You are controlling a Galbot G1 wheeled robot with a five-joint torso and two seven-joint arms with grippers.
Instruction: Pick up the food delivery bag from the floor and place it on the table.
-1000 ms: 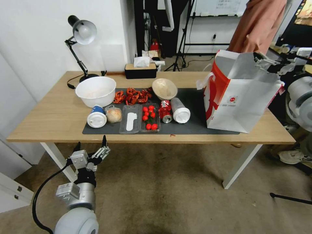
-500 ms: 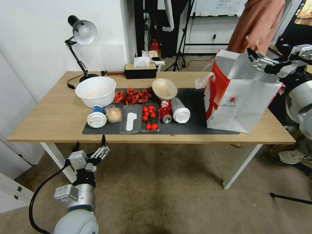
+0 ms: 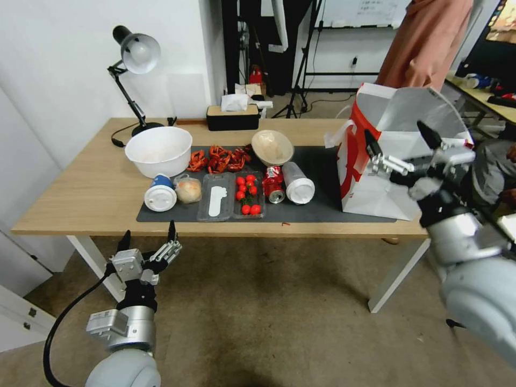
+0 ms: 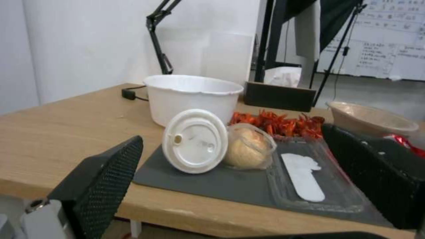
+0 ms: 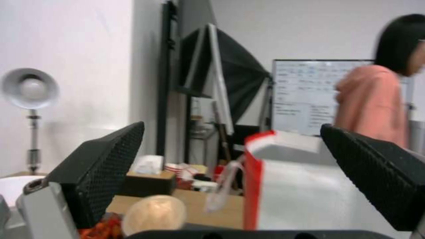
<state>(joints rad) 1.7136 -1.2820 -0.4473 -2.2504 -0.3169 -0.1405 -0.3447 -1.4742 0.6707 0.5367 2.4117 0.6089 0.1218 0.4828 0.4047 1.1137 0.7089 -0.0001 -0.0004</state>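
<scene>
Since a second earlier, the right gripper (image 3: 400, 141) had pulled off the food delivery bag (image 3: 376, 188) toward the robot, fingers spread, empty. Head view: white bag with red side, foil lining, stood upright on the table (image 3: 80, 199), mouth up. Left gripper (image 3: 149, 237) hung open below the table edge. Right wrist view: bag (image 5: 292, 196) upright between spread fingers, apart.

The right gripper (image 5: 232, 179) is holding its two black textured fingers (image 5: 106, 162) wide apart. Between them, toward four o'clock, the boxy white paper bag with a red side panel (image 5: 305, 196) is standing upright on the light-wood table (image 5: 199, 207).
</scene>
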